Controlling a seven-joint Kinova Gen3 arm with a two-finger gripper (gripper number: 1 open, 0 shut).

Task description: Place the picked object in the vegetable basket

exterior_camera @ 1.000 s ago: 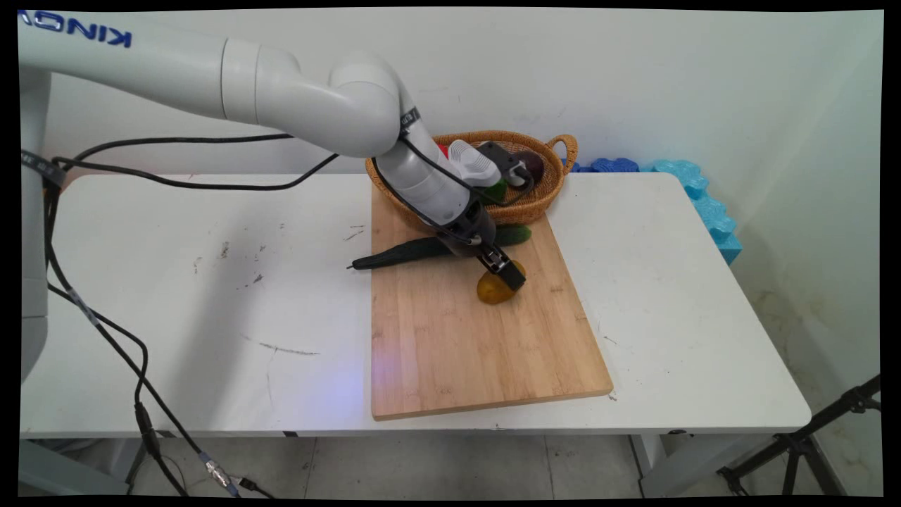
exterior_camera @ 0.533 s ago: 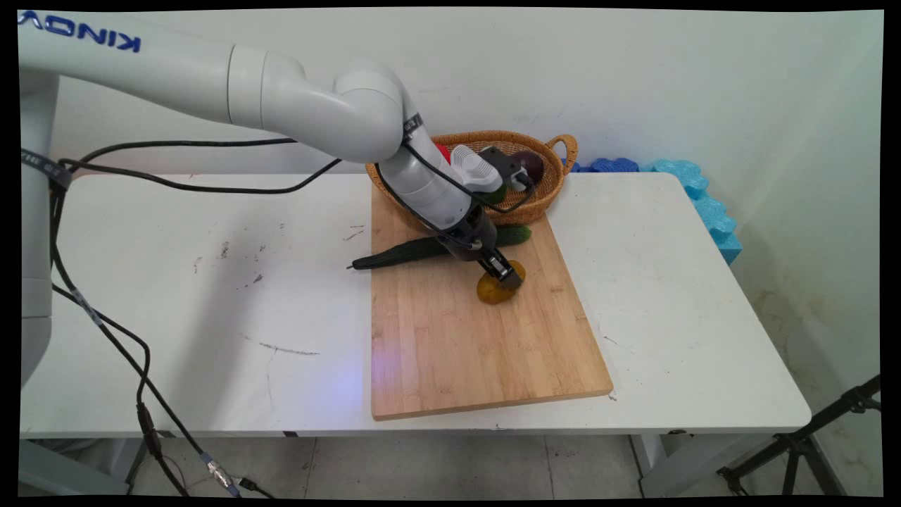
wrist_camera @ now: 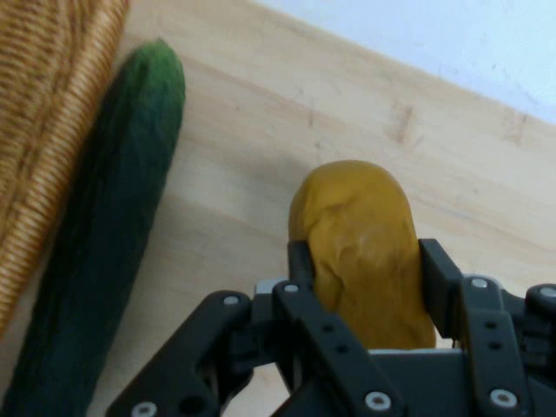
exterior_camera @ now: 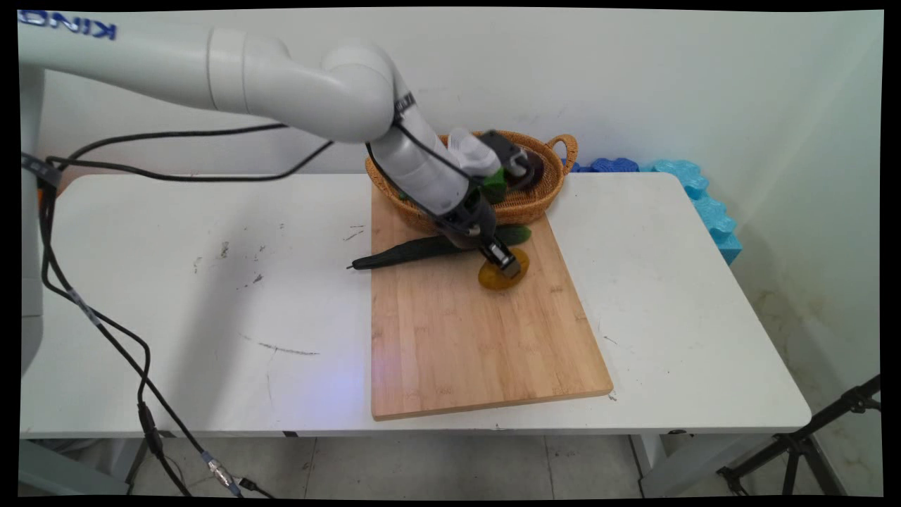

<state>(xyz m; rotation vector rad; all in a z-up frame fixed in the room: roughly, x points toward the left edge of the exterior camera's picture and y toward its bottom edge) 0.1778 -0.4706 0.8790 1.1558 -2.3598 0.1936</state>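
White table (exterior_camera: 211,296) carries your bamboo cutting board (exterior_camera: 464,352); at its 12 o'clock end, your black gripper (wrist_camera: 365,261) has its jaws closed around the lumpy yellow potato (wrist_camera: 365,252), long dark-green cucumber (wrist_camera: 104,234) beside, wicker basket (exterior_camera: 542,201) beyond

A long dark green cucumber (exterior_camera: 422,248) and a woven wicker basket (exterior_camera: 535,204) are crowding the gripper (exterior_camera: 508,266) at twelve o'clock. The bare wooden cutting board (exterior_camera: 464,345) is lying open at six o'clock.

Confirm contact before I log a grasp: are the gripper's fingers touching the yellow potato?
Touching. In the hand view both fingers press against the sides of the yellow potato, with no gap showing on either side.
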